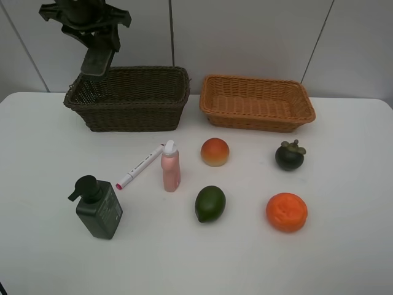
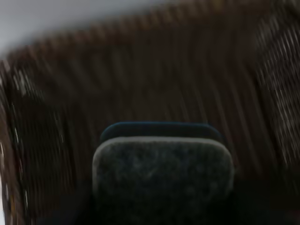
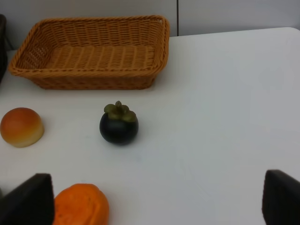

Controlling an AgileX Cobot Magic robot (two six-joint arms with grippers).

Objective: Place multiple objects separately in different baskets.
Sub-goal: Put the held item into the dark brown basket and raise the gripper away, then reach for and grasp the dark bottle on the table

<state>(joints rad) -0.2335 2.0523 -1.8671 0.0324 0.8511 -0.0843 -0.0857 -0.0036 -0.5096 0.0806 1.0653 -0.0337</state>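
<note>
The left claw [image 1: 99, 49] is clamped on the blue-edged block [image 1: 97, 64] and hangs above one end of the dark brown basket [image 1: 132, 114]. Directly under it only the basket's weave is seen (very blurred in the wrist view). The right claw [image 3: 154, 206] stands wide apart with nothing between its fingers, well above the bench [image 3: 225, 117]. The orange [image 3: 80, 205] appears just beside one finger, the dark mangosteen [image 3: 118, 125] is further ahead, and the light orange-tan basket [image 3: 89, 82] is beyond that.

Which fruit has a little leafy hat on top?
The dark mangosteen; the orange, green fruit and red-yellow fruit show no leaves.
</note>
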